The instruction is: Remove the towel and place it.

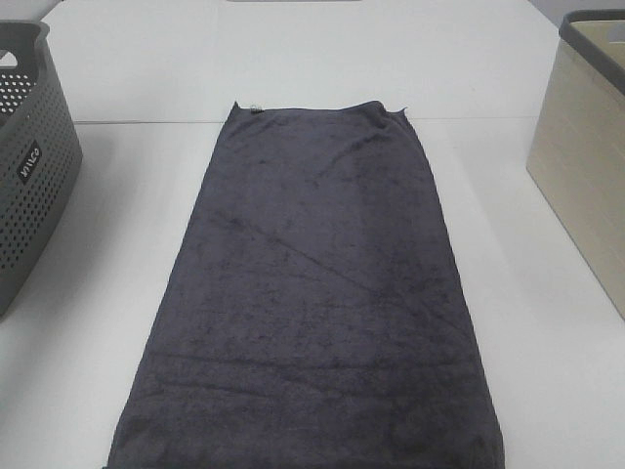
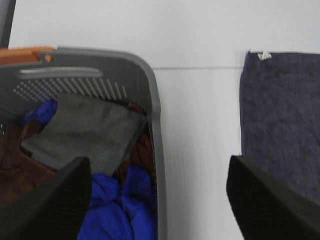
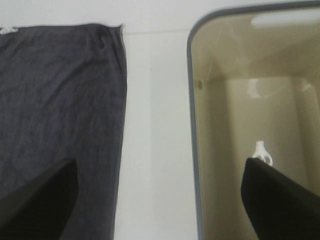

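Exterior high: towel [image 1: 312, 293] flat on table [image 1: 547, 322] between grey basket [image 1: 29, 166] and beige basket [image 1: 586, 147]; both grippers released, empty; risk: single-edge pinch lets long cloth drag, snag on rim

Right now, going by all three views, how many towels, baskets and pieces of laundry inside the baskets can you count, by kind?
Towels spread on the table: 1, the dark grey towel
Baskets: 2, the grey basket and the beige basket
Folded grey cloth in the grey basket: 1
Blue fabric there: at least 1
Brown fabric there: at least 1
Total: at least 6
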